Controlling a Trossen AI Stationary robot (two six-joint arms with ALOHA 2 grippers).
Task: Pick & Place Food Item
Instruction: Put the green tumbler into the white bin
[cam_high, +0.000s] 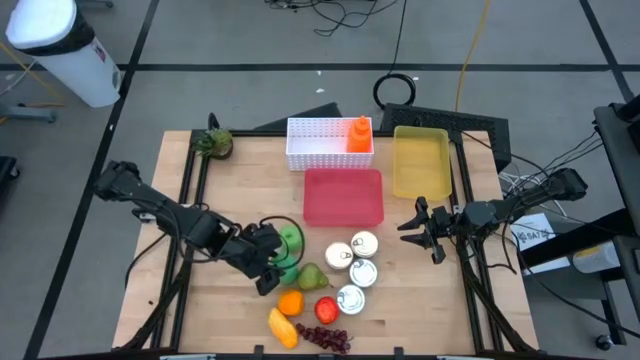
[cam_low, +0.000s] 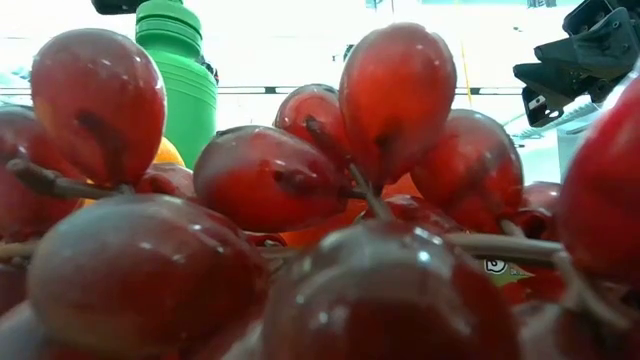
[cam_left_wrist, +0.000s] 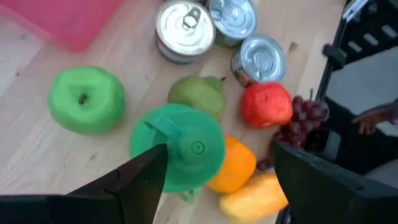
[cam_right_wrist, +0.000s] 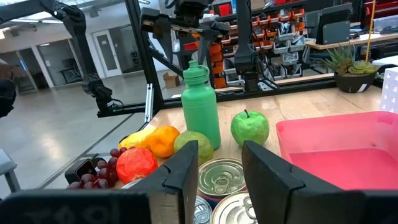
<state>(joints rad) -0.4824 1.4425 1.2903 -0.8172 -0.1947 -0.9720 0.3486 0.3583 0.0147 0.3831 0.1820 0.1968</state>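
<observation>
Left pincer (cam_left_wrist: 214, 171) hung open directly above the green bottle (cam_left_wrist: 179, 146), among fruit on the worktop (cam_high: 180, 200). Descending straight should avoid nudging the pear (cam_left_wrist: 198, 96) just beyond. Right pincer (cam_high: 418, 228) waited open, well apart.

The left gripper (cam_high: 268, 272) hangs low over the table with fingers spread, and the right gripper (cam_high: 412, 226) waits open at the right.
</observation>
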